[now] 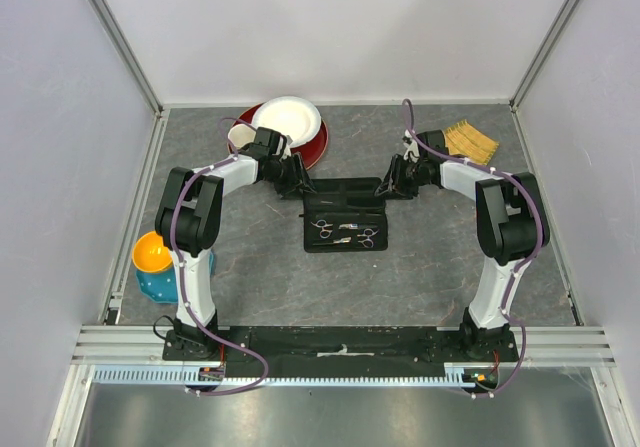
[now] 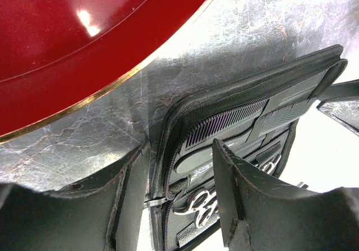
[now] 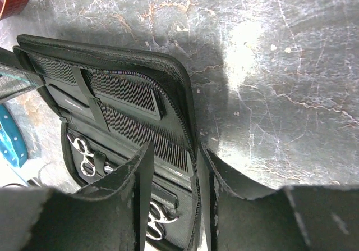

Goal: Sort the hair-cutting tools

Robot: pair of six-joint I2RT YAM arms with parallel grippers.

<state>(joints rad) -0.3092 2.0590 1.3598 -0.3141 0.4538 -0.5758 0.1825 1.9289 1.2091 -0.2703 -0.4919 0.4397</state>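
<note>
Showing sorting apparently done: slim black plastic combs (image 3: 120,91) at 12 o'clock and thin silver scissors (image 1: 322,229) at 6 o'clock sit inside the open black zip case (image 1: 345,252); left fingers (image 2: 126,200) and right fingers (image 3: 224,189) straddle its rim, half-open, empty.

Grey marbled desk (image 1: 450,267) carries an open black case (image 1: 345,235) at centre, red plate (image 1: 316,148) behind, yellow bundle (image 1: 470,142) far right, teal container (image 1: 157,285) left.
</note>
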